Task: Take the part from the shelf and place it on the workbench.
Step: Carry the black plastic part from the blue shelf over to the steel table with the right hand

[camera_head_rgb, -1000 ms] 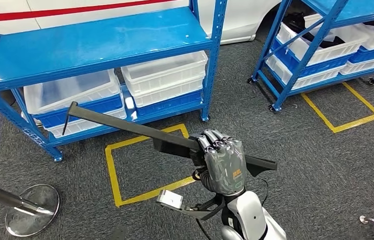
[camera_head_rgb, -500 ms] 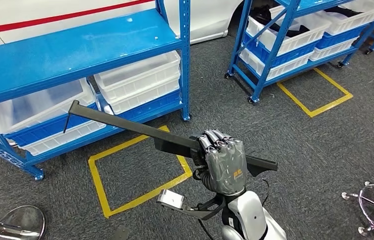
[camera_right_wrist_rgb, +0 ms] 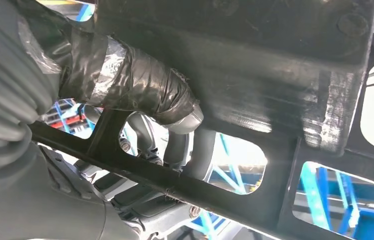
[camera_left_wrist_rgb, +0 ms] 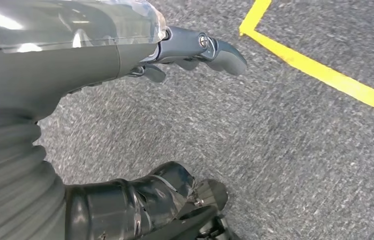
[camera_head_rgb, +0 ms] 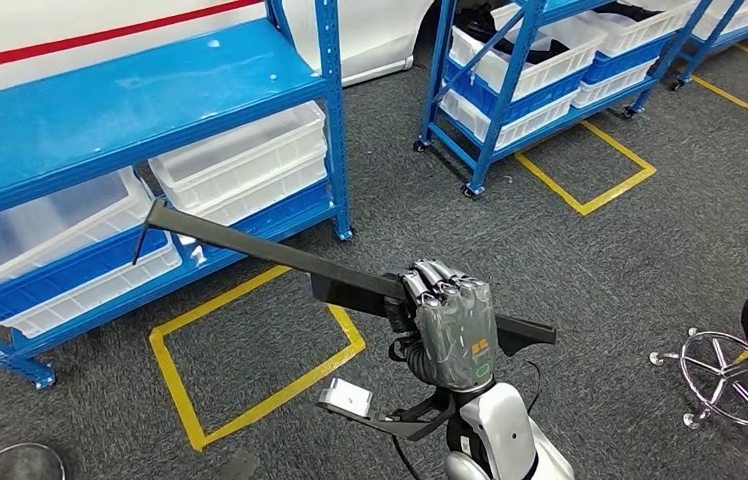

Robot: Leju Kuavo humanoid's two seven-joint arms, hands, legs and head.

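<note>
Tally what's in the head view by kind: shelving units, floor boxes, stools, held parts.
Blue metal shelving units: 2; a third frame at the top right edge is unclear
Yellow taped floor rectangles: 2; a third at the edge
Black stool on chrome base: 1
Long black part in right hand: 1
Total: 6

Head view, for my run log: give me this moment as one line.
right hand: grips long black flat part, held level over grey carpet | left hand: empty, fingers apart | blue shelf: behind part | workbench: unseen
</note>
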